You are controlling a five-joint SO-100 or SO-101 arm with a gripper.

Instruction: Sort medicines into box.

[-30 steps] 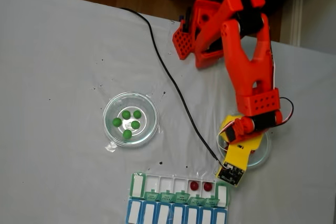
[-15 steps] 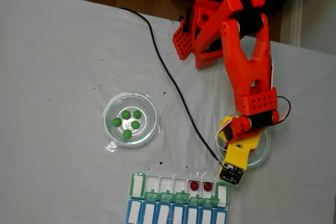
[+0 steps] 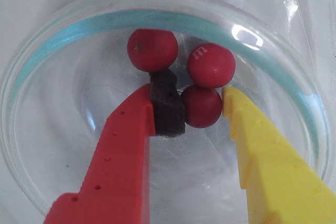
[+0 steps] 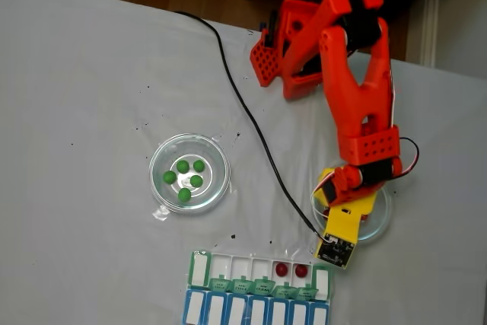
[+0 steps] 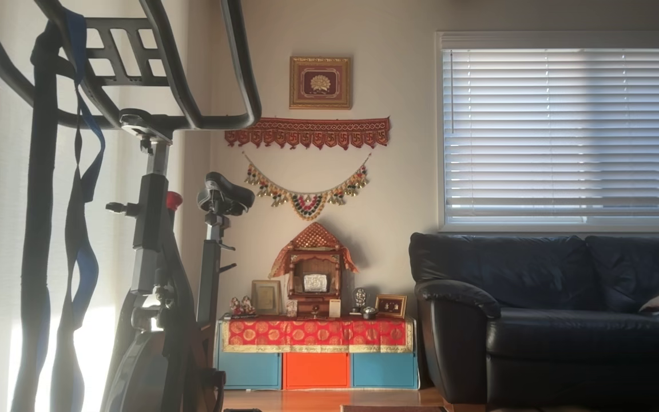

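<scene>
**Medicines split between dishes and box**

Medicines sit in three containers on the white-covered worktop [image 4: 91,74]. A clear dish [image 3: 47,77] holds three red balls, seen close in the wrist view: one at top [image 3: 153,50], one to its right [image 3: 211,65], and a third [image 3: 201,106] just below them. The tool [image 3: 202,109], with a red finger [image 3: 126,150] carrying a dark pad and a yellow finger [image 3: 262,150], is lowered into this dish, its jaws spread about that third ball. The pad and the yellow tip both appear to touch the ball, though whether they press it firmly cannot be told.

In the fixed view, the orange arm [image 4: 358,89] reaches down over that dish [image 4: 380,222] at the right. Well to the left, a second dish [image 4: 189,173] holds five green balls [image 4: 184,179]. Near the lower edge lies the box [image 4: 260,273], lids open, with two red balls [image 4: 291,270] in neighbouring compartments towards its right end; the other open compartments look bare. A blue-lidded row [image 4: 255,311] lies touching it below. A black cable [image 4: 243,112] crosses the worktop to the arm's wrist.
</scene>
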